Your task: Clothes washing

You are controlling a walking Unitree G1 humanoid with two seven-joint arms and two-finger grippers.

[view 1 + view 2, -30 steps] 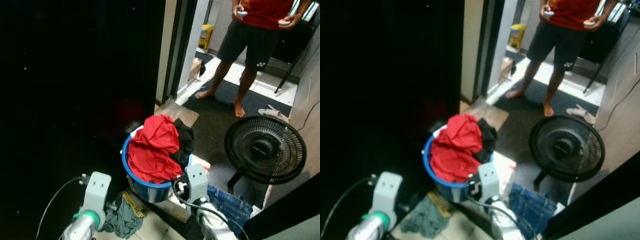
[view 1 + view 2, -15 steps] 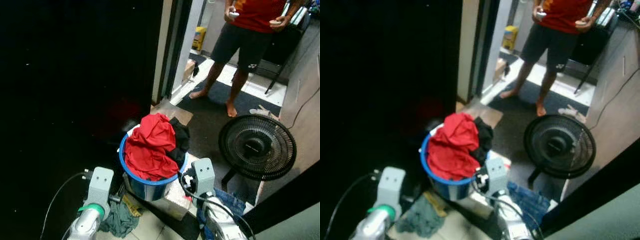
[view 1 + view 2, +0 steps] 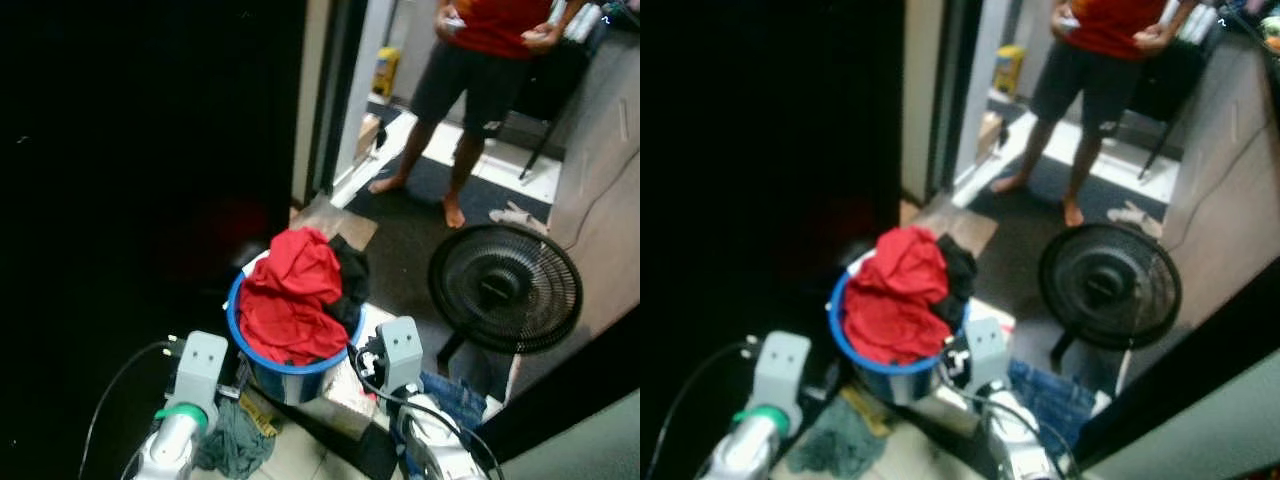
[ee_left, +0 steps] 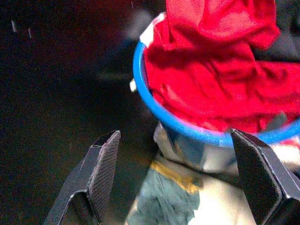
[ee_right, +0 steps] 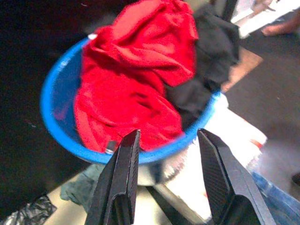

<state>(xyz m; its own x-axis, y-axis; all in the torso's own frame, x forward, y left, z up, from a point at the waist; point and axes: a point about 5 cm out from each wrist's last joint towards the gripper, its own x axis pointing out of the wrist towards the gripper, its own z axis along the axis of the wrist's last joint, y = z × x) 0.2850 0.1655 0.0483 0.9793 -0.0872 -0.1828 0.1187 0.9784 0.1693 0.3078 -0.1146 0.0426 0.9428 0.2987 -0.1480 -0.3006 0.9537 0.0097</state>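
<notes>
Both grippers empty, fingers spread: left gripper wide apart, short of the blue basket rim on its dark side; right gripper with a narrower gap, just short of the rim on the side toward the fan. Basket sits heaped with a red garment and a black garment spilling toward the fan. Risk, as judged: the heap stands above the rim, so a one-sided pinch or tilt could shed clothes. A green cloth and jeans lie beside the basket base and could snag feet. Beyond the basket, the fan and a person in the doorway narrow the way; the opposite side is unlit, room unknown.
</notes>
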